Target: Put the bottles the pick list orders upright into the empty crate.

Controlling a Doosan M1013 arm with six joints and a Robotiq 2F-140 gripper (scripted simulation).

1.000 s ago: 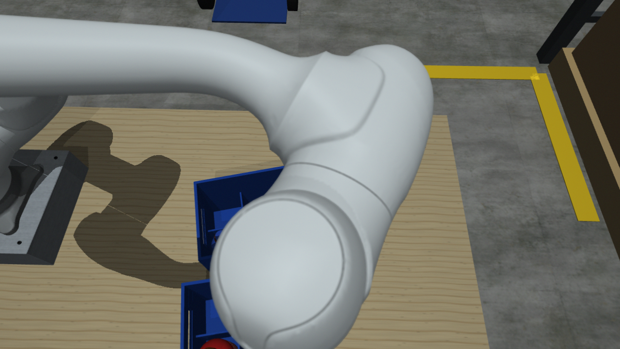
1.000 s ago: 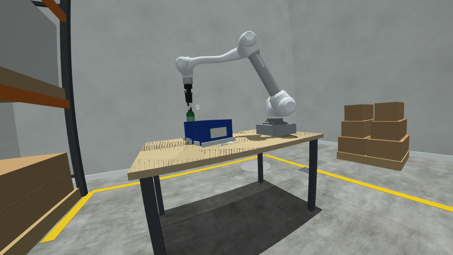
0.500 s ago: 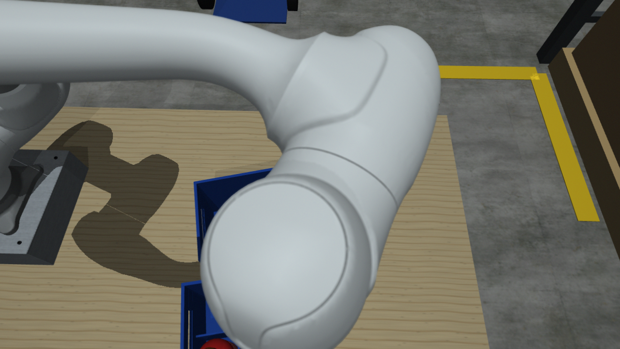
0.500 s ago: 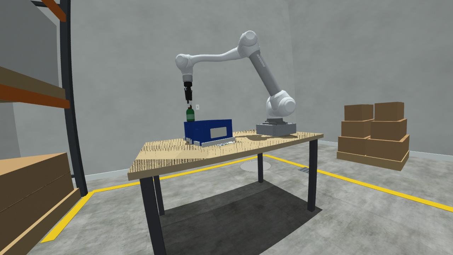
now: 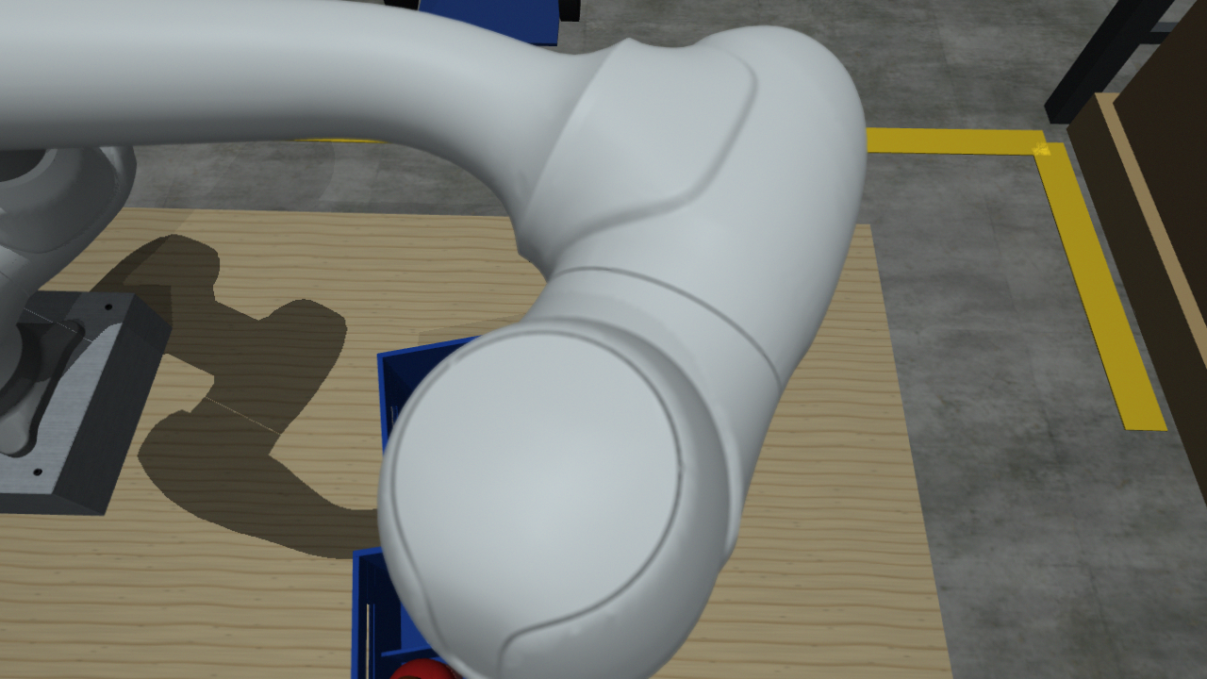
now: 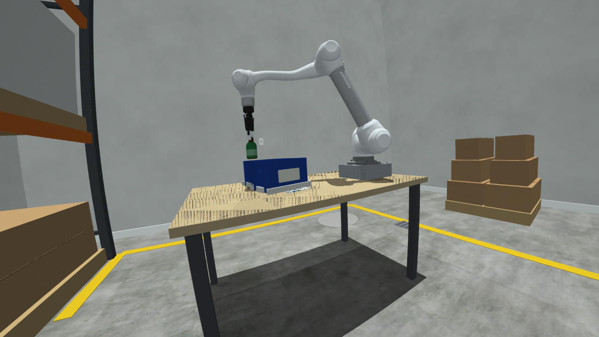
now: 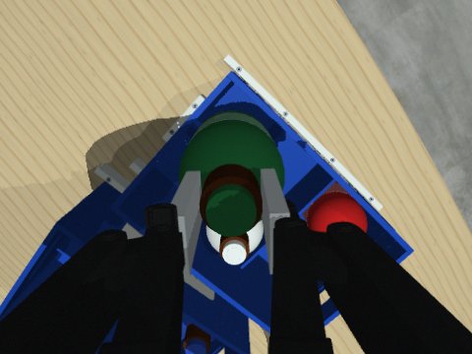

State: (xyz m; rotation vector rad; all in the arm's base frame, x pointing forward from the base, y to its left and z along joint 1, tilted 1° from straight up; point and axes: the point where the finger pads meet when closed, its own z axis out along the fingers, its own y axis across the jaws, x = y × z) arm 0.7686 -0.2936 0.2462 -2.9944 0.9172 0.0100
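My gripper (image 7: 231,192) is shut on the neck of a green-labelled bottle (image 7: 231,157) and holds it upright. In the exterior view the gripper (image 6: 250,132) carries this bottle (image 6: 251,149) just above the left end of the blue crates (image 6: 275,170). Below it, in the wrist view, the blue crate (image 7: 214,252) holds a white-labelled bottle (image 7: 234,247), a red-labelled bottle (image 7: 336,214) and a blue-capped bottle (image 7: 196,345). In the top view my arm hides most of both crates (image 5: 396,396); a red bottle top (image 5: 421,670) shows at the bottom edge.
A thin white strip (image 7: 302,133) lies along the crate's outer edge on the table. The robot base (image 5: 50,405) stands at the table's left. The table edge (image 7: 393,105) is close to the crate. Cardboard boxes (image 6: 494,176) and shelving (image 6: 41,125) stand on the floor away from the table.
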